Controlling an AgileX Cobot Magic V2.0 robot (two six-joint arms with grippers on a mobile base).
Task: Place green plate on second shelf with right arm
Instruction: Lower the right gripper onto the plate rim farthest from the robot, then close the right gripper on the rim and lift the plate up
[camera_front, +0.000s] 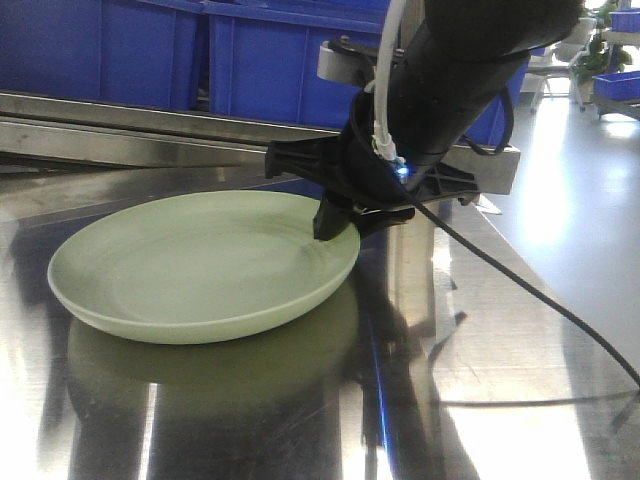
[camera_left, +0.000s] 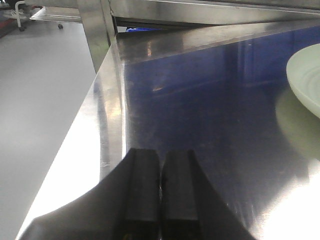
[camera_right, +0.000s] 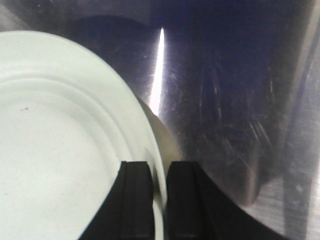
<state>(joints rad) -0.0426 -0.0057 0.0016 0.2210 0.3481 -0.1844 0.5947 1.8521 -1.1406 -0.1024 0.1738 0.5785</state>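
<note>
The pale green plate (camera_front: 200, 262) lies on the shiny steel shelf (camera_front: 480, 400), with its reflection right under it. My right gripper (camera_front: 335, 228), black with a small blue light, comes down at the plate's right rim. In the right wrist view the plate (camera_right: 60, 150) fills the left side and the right gripper (camera_right: 159, 167) is shut on its rim, one finger inside and one outside. The left gripper (camera_left: 160, 155) is shut with nothing in it, low over the steel near the shelf's left edge. The plate's edge (camera_left: 306, 75) shows far to its right.
Blue plastic bins (camera_front: 110, 45) stand behind a steel rail (camera_front: 110, 128) at the back. A thin black cable (camera_front: 530, 298) trails from the right arm across the shelf. A steel upright (camera_left: 95, 35) stands at the shelf's left corner, with grey floor (camera_left: 40, 100) beyond it.
</note>
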